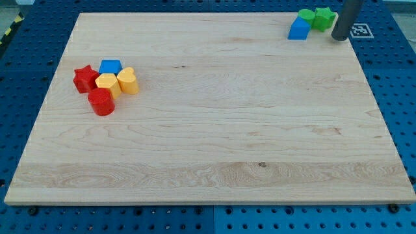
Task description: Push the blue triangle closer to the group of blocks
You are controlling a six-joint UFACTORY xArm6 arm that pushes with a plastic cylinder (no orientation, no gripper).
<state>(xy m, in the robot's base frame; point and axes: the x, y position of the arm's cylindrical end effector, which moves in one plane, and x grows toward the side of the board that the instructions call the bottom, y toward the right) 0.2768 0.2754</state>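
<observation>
The blue triangle (pixel 299 28) lies at the view's top right of the wooden board (pixel 214 130), touching two green blocks (pixel 316 17) just to its upper right. My tip (pixel 339 37) is at the board's top right corner, just right of the green blocks and the blue triangle, apart from them. The group of blocks sits far off at the view's left: a red star (pixel 84 78), a blue block (pixel 110 66), two yellow blocks (pixel 106 84) (pixel 128 80) and a red cylinder (pixel 101 102), all packed together.
The board rests on a blue pegboard table (pixel 396 78). A white marker tag (pixel 359 30) lies by the board's top right corner, behind the rod.
</observation>
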